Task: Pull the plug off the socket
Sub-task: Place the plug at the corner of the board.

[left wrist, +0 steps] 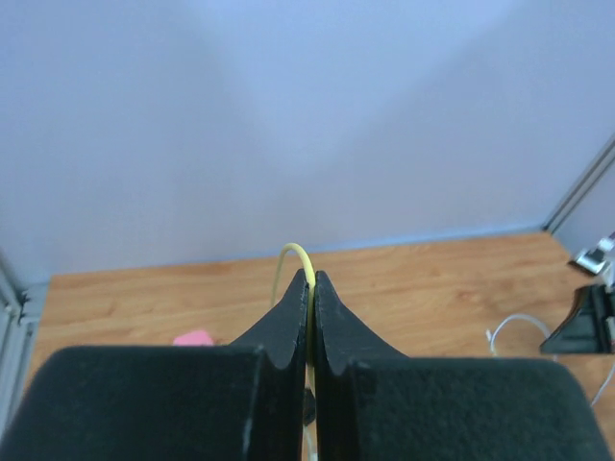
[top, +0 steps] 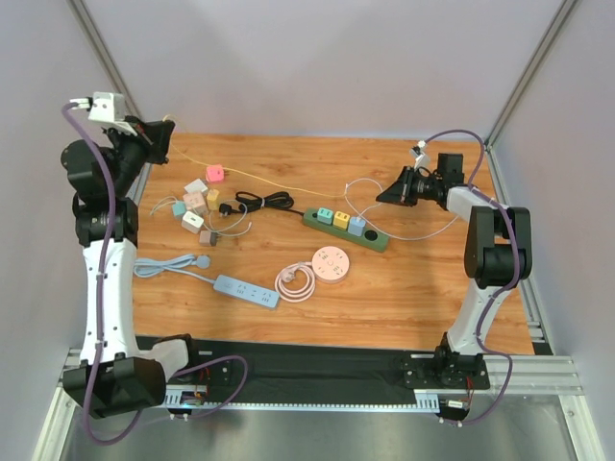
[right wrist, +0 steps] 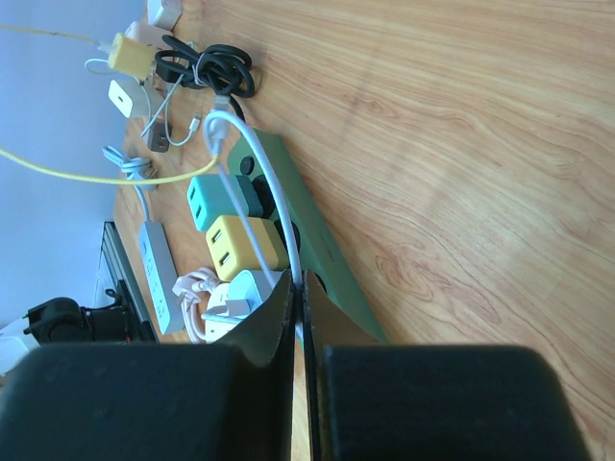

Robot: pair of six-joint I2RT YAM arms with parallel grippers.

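Observation:
A green power strip (top: 346,230) (right wrist: 327,250) lies mid-table, and three plugs sit in it: teal (top: 326,215) (right wrist: 216,199), yellow (top: 340,219) (right wrist: 235,245) and light blue (top: 356,226) (right wrist: 245,288). My right gripper (top: 384,197) (right wrist: 298,280) hovers just right of the strip. It is shut on a white cable (right wrist: 259,168) that loops over the plugs. At the back left corner, my left gripper (top: 161,134) (left wrist: 311,279) is raised and shut on a thin yellow cable (left wrist: 298,254) (top: 259,180), which trails across the table.
A light blue power strip (top: 246,291) with a grey cord lies front left. A round white-pink socket (top: 332,263) and a coiled pink cable (top: 295,281) are near the middle. A black cable coil (top: 264,201) and several small adapters (top: 197,206) sit behind. Walls enclose the table.

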